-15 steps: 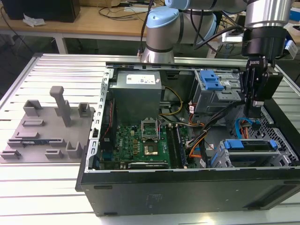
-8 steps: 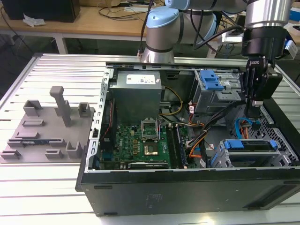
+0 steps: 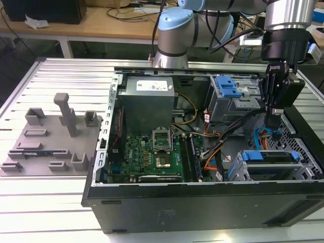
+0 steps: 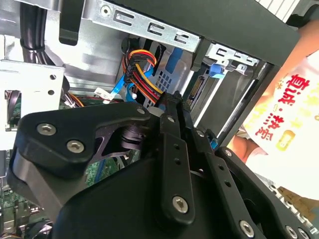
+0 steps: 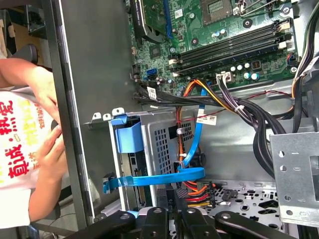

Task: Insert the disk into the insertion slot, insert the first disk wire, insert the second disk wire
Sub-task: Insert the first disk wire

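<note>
Bright, even room light pales the ribbed silver aluminium table. The open black computer case holds soft shadow along its floor. In the second wrist view a person's white printed shirt glares, washed out. The low grey perforated drive cage is evenly lit.

The disk, in its bright blue carrier, lies flat and seated inside the insertion slot. This slot is a low grey perforated cage at 4 o'clock of the open case in the exterior view. In the first wrist view, a blue flat wire crosses the cage's perforated wall.
</note>
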### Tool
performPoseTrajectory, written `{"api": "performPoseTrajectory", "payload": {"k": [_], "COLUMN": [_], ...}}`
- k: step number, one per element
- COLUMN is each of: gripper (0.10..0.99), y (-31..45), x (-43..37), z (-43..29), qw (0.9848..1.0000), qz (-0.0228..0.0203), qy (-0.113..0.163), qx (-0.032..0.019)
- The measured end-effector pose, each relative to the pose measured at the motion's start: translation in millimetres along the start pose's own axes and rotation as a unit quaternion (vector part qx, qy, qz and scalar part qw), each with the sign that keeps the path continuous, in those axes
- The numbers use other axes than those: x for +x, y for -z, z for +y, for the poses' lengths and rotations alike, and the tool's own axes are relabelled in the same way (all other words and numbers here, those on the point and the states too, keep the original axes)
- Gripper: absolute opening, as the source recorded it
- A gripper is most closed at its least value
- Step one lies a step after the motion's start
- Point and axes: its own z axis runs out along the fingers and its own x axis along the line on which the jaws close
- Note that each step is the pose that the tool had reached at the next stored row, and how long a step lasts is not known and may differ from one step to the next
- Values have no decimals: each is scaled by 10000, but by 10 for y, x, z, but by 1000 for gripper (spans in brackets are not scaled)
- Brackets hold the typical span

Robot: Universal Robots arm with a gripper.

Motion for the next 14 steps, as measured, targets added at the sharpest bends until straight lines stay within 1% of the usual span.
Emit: {"api": "performPoseTrajectory", "payload": {"k": [1, 4, 5, 7, 8, 9, 12, 13, 14], "gripper": [165, 165, 165, 165, 165, 165, 165, 165, 165], "y": [0, -10, -13, -14, -13, -7, 12, 15, 13], "x": [0, 12, 14, 16, 18, 25, 72, 94, 113], "z": [0, -24, -35, -57, -61, -62, -71, -74, -76], "qw": [10000, 10000, 10000, 9999, 9999, 9999, 9998, 9998, 9997], "qz": [-2, -45, -54, -51, -50, -60, -118, -152, -202], "qy": [0, 7, 16, 52, 66, 74, 84, 84, 84], "qx": [0, -16, -31, -77, -92, -99, -103, -108, -115]}}
